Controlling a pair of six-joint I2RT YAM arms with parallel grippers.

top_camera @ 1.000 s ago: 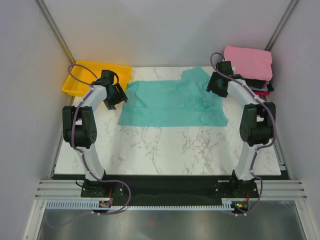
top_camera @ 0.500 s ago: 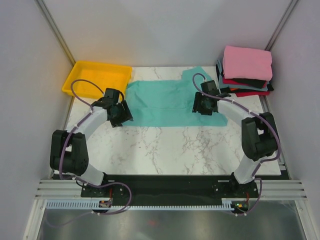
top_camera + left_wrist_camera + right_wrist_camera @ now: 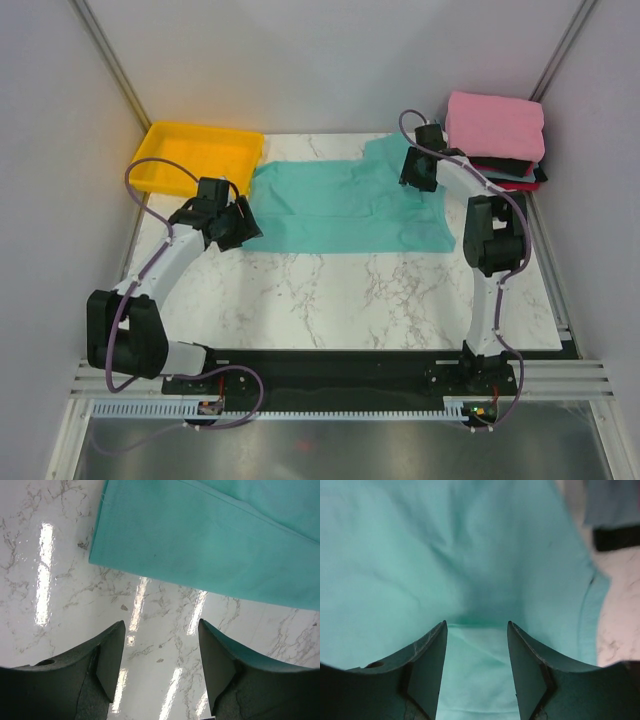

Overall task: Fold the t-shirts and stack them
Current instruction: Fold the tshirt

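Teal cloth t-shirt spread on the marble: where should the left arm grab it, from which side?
Likely its near-left corner: the flat teal cloth t-shirt ends there in a free edge on the white marble table. Come in low from the left, one finger sliding under the edge. The left end effector hangs open just short of that corner.

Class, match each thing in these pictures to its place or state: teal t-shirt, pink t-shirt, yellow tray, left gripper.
1 teal t-shirt
2 pink t-shirt
3 yellow tray
4 left gripper

A on top of the far-right stack
B at the far left
C spread flat on the table
D open, beside the shirt's near-left corner

Pairs: 1-C, 2-A, 3-B, 4-D
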